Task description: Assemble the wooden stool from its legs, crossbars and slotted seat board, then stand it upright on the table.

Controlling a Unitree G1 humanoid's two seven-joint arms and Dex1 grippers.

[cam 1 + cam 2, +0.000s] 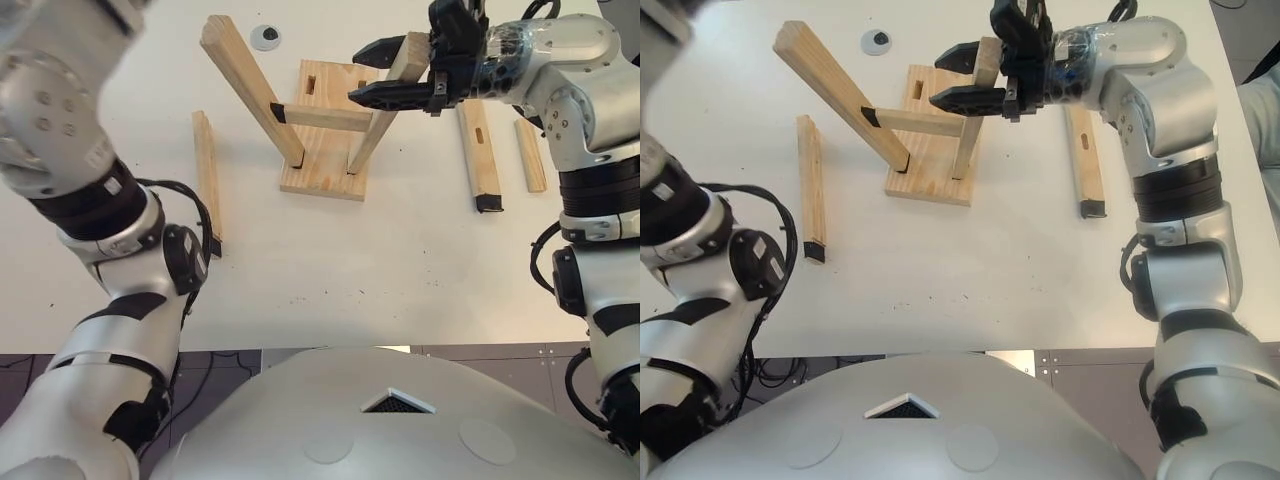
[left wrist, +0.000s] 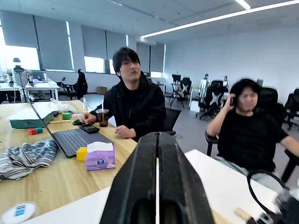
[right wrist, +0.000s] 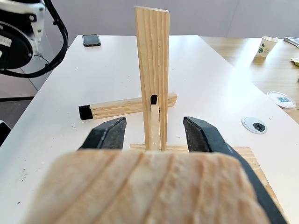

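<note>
Right wrist view: the right claw (image 3: 154,123) was seen spread open, its fingers set either side of the top of the right-hand leg (image 1: 372,135). Whether the pads were touching the wood could not be told. The left claw (image 2: 157,140) was shut on nothing and held well clear of the tabletop (image 1: 330,260).

The step in hand was judged to be the seating of this leg in the seat board (image 1: 320,180). It would be done well if the leg were clamped squarely across its flat faces, kept in line with its slot, and pressed straight down rather than levered. The crossbar (image 1: 325,117) already tied it to the left-hand leg (image 1: 252,90), so a twist could be passed on to that joint.

The half-built stool was placed upside down toward the far middle of the tabletop. A pale wooden board was laid flat, with two legs stood in it and splayed apart, and the crossbar bridged between them. A third leg (image 1: 205,170) was laid loose to its left, and a fourth (image 1: 480,155) and a short bar (image 1: 530,155) to its right.
</note>
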